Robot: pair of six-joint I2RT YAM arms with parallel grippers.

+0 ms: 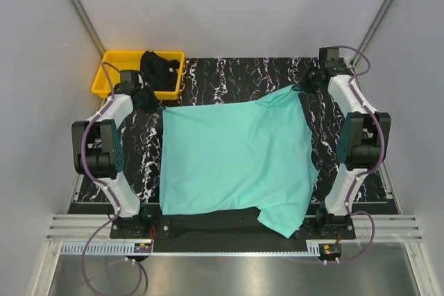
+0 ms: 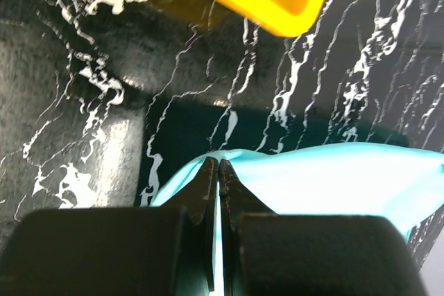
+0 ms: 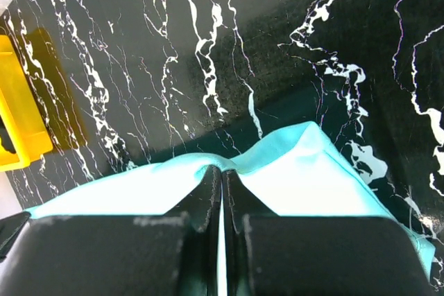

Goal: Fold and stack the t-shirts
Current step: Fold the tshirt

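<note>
Early yet: left end effector [image 2: 219,171] and right end effector [image 3: 222,175] pinch the unfolded teal t-shirt [image 1: 236,157]; black t-shirt [image 1: 159,68] heaped far-left.

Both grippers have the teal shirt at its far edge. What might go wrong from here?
1. The left gripper and right gripper each pinch only a thin fold of the turquoise t-shirt; a pull may slip it free.
2. Its near corner lies beside the right arm base and might snag there.
3. The yellow tray sits close to the left gripper; a careless lift could bump it.
</note>
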